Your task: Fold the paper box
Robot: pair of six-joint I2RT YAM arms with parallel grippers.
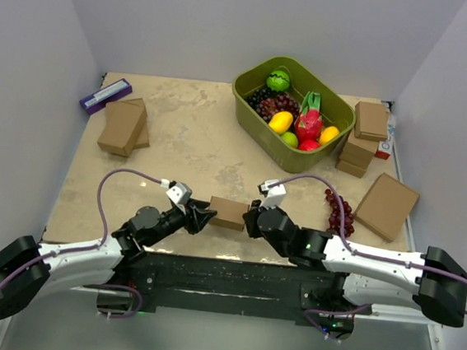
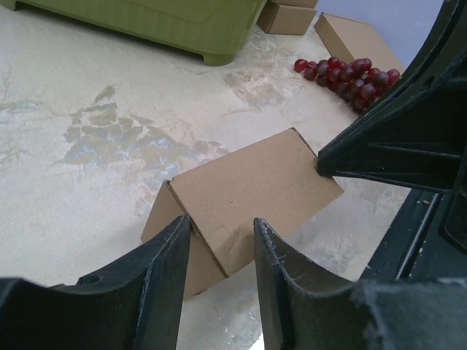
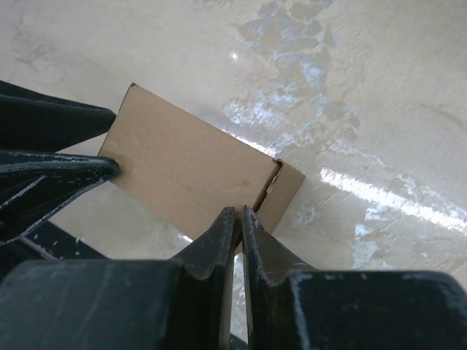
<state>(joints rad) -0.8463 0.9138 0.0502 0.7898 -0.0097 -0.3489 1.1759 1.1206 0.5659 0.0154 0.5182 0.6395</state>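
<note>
The paper box (image 1: pixel 228 212) is held above the table as a small closed brown cardboard box, between both arms near the front edge. My left gripper (image 1: pixel 202 217) is at its left end. In the left wrist view, the jaws of that gripper (image 2: pixel 222 222) stand apart around the near corner of the box (image 2: pixel 248 189). My right gripper (image 1: pixel 250 218) is at the right end. The right wrist view shows its gripper (image 3: pixel 239 211) almost closed, tips touching the edge of the box (image 3: pixel 182 164) beside a tucked end flap.
A green bin (image 1: pixel 252 115) of fruit stands at the back. Red grapes (image 1: pixel 338 210) lie just behind the right arm. Brown boxes are stacked at the right (image 1: pixel 365 138) and left (image 1: pixel 124 127). A larger flat box (image 1: pixel 386 206) and a purple item (image 1: pixel 105 95) lie near the walls.
</note>
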